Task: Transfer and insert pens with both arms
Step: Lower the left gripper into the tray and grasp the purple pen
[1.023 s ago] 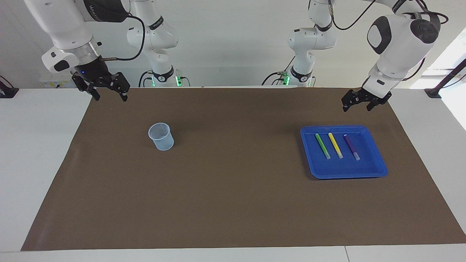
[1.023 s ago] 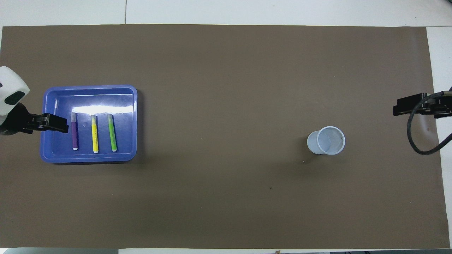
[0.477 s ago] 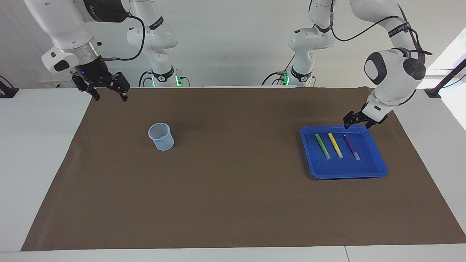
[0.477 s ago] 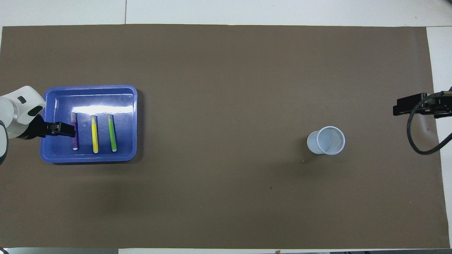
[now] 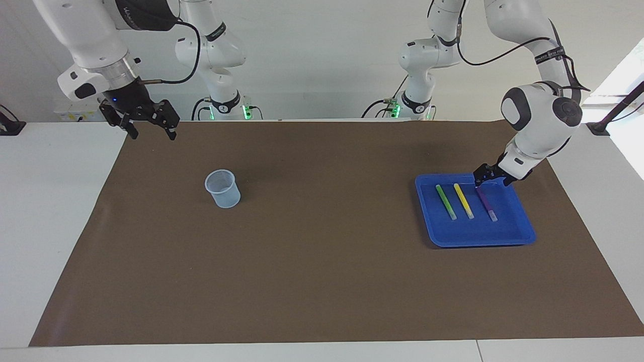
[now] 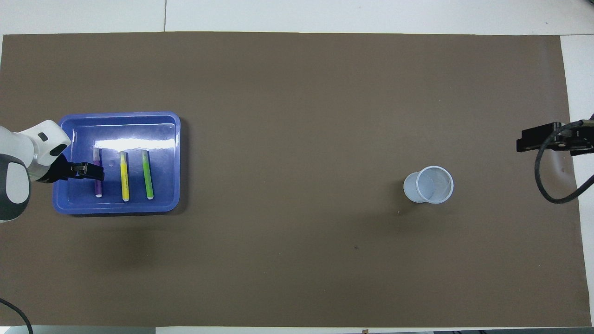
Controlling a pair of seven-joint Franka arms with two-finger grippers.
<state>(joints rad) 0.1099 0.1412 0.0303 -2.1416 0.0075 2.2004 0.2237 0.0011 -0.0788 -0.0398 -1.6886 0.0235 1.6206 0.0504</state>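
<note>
The left tool [image 5: 486,177], jaws released, hangs low over the slim purple marker pen [image 5: 486,203], which lies in the shallow blue plastic tray [image 5: 523,234] beside the yellow pen [image 5: 463,200] and green pen [image 5: 446,201]. This looks like the first pickup; next it must settle astride the purple barrel and clench. The right tool [image 5: 149,125], released, waits over the bench edge, the translucent plastic cup [image 5: 222,188] well apart from it.

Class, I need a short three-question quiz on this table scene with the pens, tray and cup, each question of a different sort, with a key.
1. True or false: the cup already holds a pen.
2. Which pen is the left gripper at? A green pen B yellow pen C purple pen
3. Fill in: all three pens lie in the blue ____.

Key: 1 false. 2 C. 3 tray. The right gripper waits, open, over the mat's right-hand edge.
</note>
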